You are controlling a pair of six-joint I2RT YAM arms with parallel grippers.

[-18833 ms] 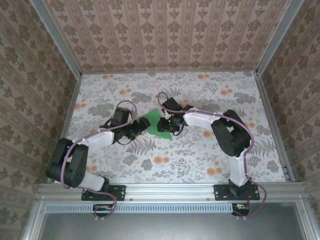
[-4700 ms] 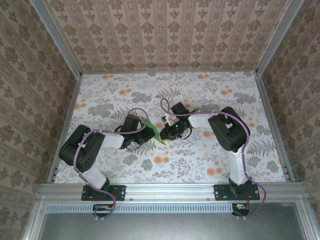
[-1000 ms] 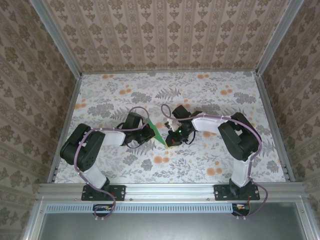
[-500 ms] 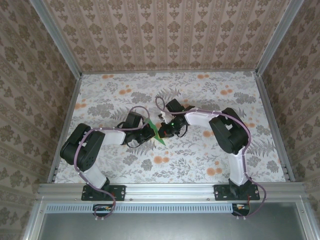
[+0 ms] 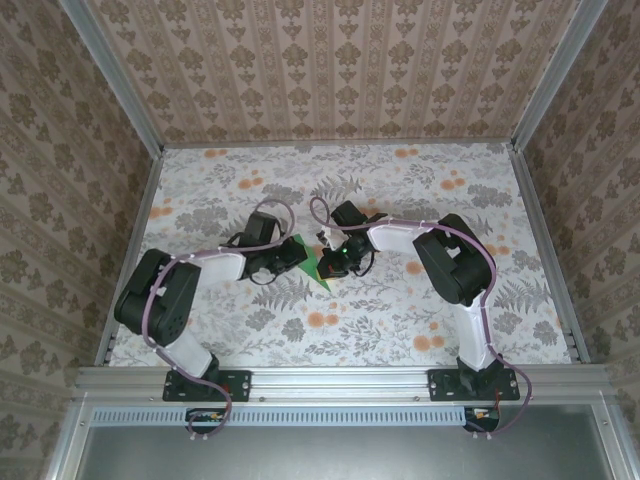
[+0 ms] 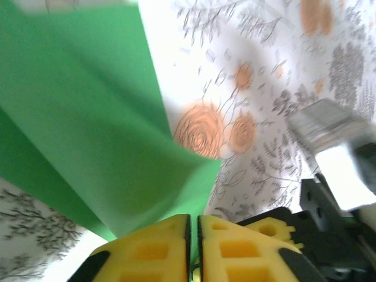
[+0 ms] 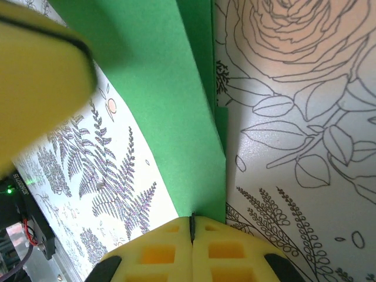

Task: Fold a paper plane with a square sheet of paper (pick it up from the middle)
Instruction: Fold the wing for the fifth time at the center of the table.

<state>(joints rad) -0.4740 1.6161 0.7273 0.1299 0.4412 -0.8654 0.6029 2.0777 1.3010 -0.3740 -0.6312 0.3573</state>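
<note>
While pinched by right gripper (image 7: 191,223), pads pressed together: thin smooth green paper (image 5: 312,262), creased wedge, mid floral table (image 5: 400,190), long axis slanting, tip toward its near edge.

No readable text, brand or number anywhere. Faint white lettering sits on a dark board (image 7: 19,185) at the lower left of the right wrist view. It is too small and blurred to make out.

Floral tabletop (image 5: 420,190), patterned walls (image 5: 330,70), aluminium frame rail (image 5: 340,378).
</note>
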